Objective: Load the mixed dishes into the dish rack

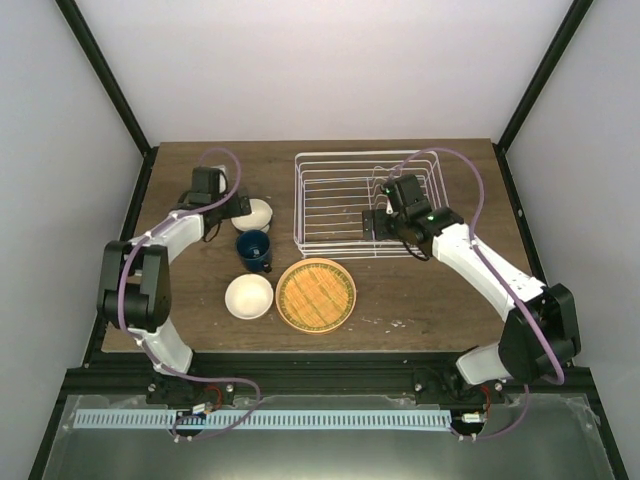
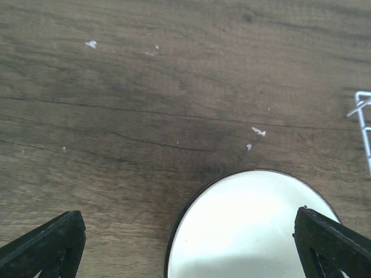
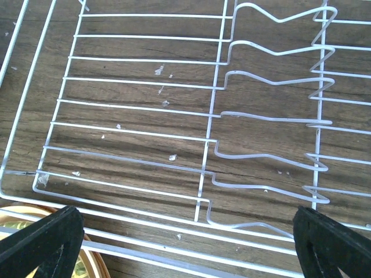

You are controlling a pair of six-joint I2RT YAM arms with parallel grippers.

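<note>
The white wire dish rack [image 1: 330,205] stands at the back right of the table and holds no dishes. One cream bowl [image 1: 255,213] lies left of it, under my left gripper [image 1: 232,204], which is open with its fingertips [image 2: 333,243] over the bowl's rim [image 2: 249,231]. A dark blue cup [image 1: 253,249] stands just in front of that bowl. The second cream bowl [image 1: 249,296] and the orange woven-pattern plate [image 1: 315,293] lie nearer the front. My right gripper [image 1: 385,210] is open and empty above the rack's wires [image 3: 174,116]; the plate's edge [image 3: 87,263] shows at its lower left.
The wooden table [image 1: 430,300] has dark frame rails along its sides. A corner of the rack [image 2: 362,116] shows at the right edge of the left wrist view. Small white specks lie on the wood.
</note>
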